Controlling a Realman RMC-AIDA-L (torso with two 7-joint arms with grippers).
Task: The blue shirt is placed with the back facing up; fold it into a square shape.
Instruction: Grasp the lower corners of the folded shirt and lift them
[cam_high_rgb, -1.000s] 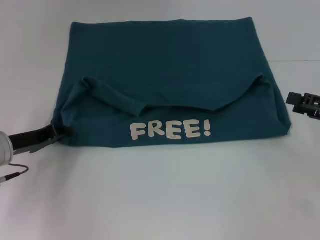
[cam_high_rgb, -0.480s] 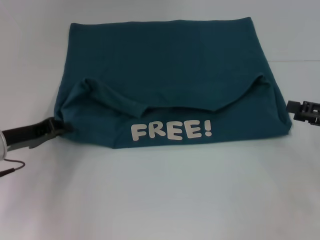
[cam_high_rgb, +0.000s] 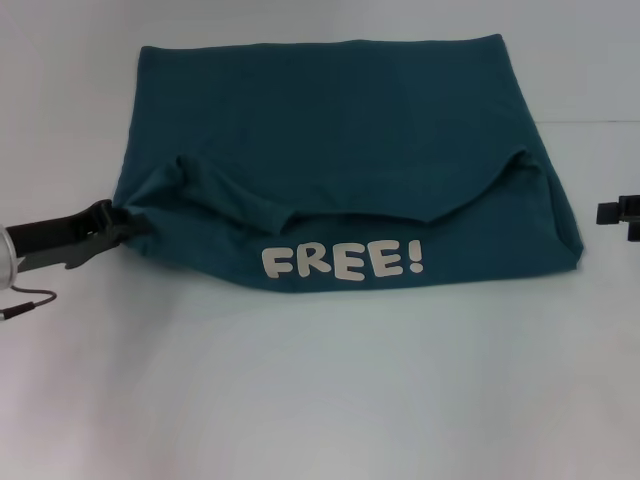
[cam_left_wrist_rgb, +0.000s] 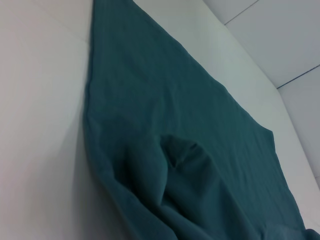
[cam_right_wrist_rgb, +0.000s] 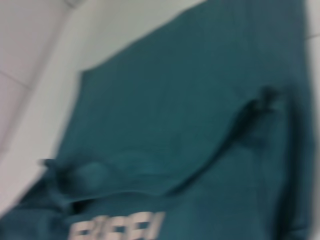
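Note:
The blue shirt (cam_high_rgb: 340, 140) lies spread on the white table, its near part folded over so the white "FREE!" lettering (cam_high_rgb: 342, 262) faces up. My left gripper (cam_high_rgb: 118, 224) is at the shirt's near-left corner, shut on the bunched fabric there. My right gripper (cam_high_rgb: 622, 212) sits at the far right of the head view, clear of the shirt's right edge. The left wrist view shows the blue shirt (cam_left_wrist_rgb: 200, 150) with a raised fold and none of my fingers. In the right wrist view the blue shirt (cam_right_wrist_rgb: 190, 115) fills the picture, with its lettering (cam_right_wrist_rgb: 117, 227) in sight.
The white table (cam_high_rgb: 320, 400) stretches bare in front of the shirt and on both sides. A thin cable (cam_high_rgb: 25, 303) hangs by the left arm near the left edge of the head view.
My left gripper has moved up, lifting the shirt's near-left corner with it. The right gripper has pulled away to the right, off the shirt's edge.

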